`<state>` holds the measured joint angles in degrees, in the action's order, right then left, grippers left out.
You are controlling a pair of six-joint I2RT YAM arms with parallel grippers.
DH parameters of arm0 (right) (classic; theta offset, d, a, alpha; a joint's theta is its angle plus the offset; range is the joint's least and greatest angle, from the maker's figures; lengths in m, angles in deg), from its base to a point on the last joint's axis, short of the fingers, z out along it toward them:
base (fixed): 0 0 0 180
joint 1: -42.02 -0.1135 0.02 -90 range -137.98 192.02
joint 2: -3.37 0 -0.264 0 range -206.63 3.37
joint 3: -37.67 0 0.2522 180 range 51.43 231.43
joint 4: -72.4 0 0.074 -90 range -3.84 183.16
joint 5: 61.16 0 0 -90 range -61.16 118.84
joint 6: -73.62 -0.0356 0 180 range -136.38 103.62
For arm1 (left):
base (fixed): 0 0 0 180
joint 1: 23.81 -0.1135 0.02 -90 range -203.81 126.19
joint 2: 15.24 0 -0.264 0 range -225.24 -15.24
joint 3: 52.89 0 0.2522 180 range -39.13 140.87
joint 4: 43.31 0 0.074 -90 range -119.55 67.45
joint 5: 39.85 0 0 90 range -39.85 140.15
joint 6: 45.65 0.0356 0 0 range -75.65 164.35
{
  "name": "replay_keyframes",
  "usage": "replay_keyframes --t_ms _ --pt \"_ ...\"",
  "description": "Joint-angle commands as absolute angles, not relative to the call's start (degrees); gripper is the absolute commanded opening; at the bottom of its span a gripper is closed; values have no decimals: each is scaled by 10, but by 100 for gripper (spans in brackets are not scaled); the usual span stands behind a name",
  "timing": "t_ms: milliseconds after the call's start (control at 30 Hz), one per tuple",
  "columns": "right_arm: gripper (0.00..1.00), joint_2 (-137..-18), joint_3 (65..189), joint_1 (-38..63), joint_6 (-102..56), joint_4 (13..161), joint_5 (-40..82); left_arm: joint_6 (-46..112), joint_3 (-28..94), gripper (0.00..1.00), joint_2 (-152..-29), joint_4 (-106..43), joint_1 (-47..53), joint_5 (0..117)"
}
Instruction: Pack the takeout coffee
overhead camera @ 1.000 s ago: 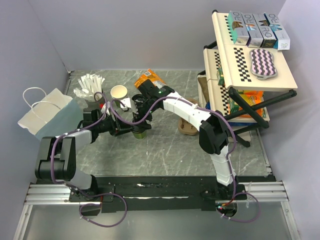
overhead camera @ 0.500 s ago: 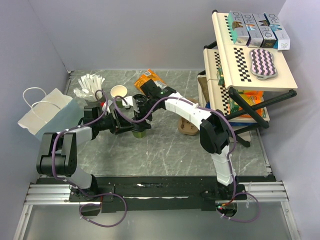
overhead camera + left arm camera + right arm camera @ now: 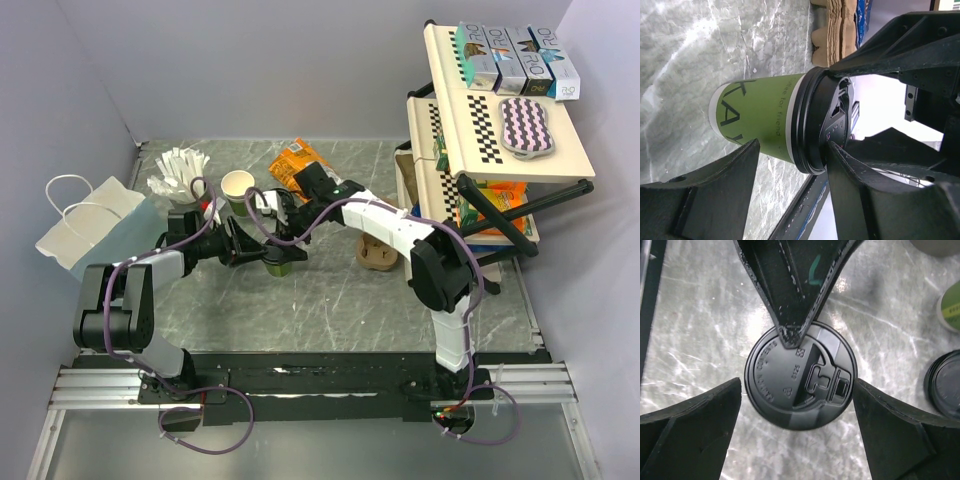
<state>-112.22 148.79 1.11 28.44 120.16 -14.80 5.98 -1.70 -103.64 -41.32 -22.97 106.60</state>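
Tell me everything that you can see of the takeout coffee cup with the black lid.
The takeout coffee is a small paper cup: green wall with dark lettering, white bands at base and top, closed by a round black plastic lid with a moulded sip flap. It stands upright on the grey marbled table. The right hand hangs open above it, fingers clear on both sides. One fingertip of the left hand reaches the lid's rim; contact cannot be told.

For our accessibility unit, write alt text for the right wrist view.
A round black lid, seen from straight above, sits centred between the spread fingers of the right gripper. From the top edge, another arm's black finger points down at the lid's rim; grey marble table shows behind.
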Motion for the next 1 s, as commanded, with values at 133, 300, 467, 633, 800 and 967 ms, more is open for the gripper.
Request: replay_keyframes --t_ms 133,300,467,633,800,967 --pt "100 -1088 1507 26 235 1205 -199 76 5 61 -1048 -412 -232 1036" --pt "100 -1076 1507 43 168 1168 -223 79 14 60 -1050 -411 -231 1040" --pt "100 -1081 1511 94 6 1080 -266 86 18 60 -1053 -406 -229 1041" --pt "100 -1076 1465 109 -127 1002 -264 94 24 60 -1058 -400 -228 1041" --pt "100 -1083 1413 110 -221 961 -260 108 26 60 -1056 -389 -223 1040" --pt "100 -1101 1398 110 -257 943 -279 114 20 60 -1055 -387 -221 1040"
